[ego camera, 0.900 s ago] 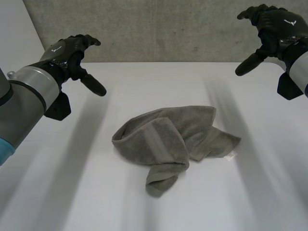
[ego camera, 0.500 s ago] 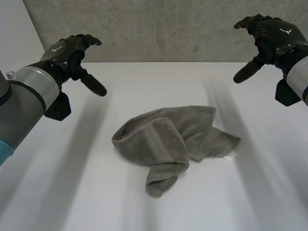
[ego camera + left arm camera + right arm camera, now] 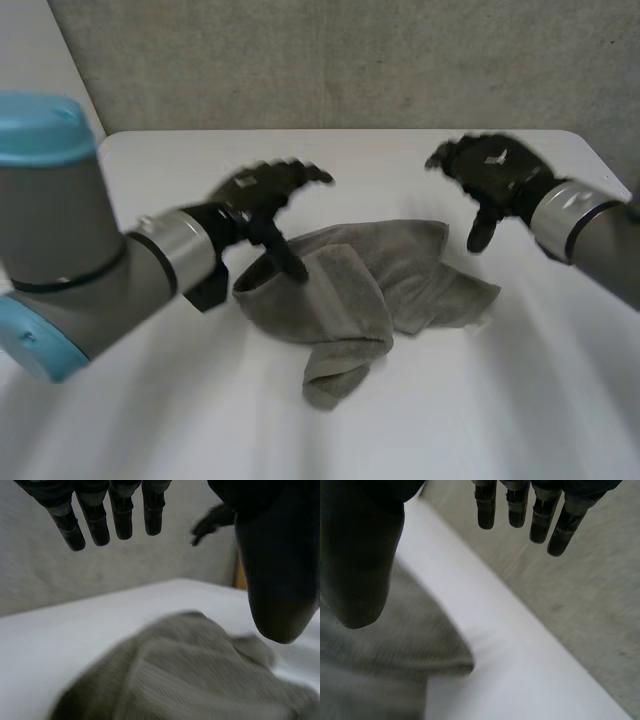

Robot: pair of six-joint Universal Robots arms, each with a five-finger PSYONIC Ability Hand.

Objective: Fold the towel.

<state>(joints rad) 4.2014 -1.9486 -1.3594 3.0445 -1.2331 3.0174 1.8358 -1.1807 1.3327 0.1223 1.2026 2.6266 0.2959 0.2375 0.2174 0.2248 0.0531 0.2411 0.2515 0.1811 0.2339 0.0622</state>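
Arms have swung inward: left hand [image 3: 262, 195] and right hand [image 3: 495, 175] hover over the crumpled grey terry towel [image 3: 360, 290] on the white bench [image 3: 150, 400] — fingers spread wide, empty.

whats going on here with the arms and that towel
A crumpled grey towel lies on the white table. The robot's left hand hovers over its left edge, the right hand over its far right corner, both open. Neither holds it; nothing is folded yet.
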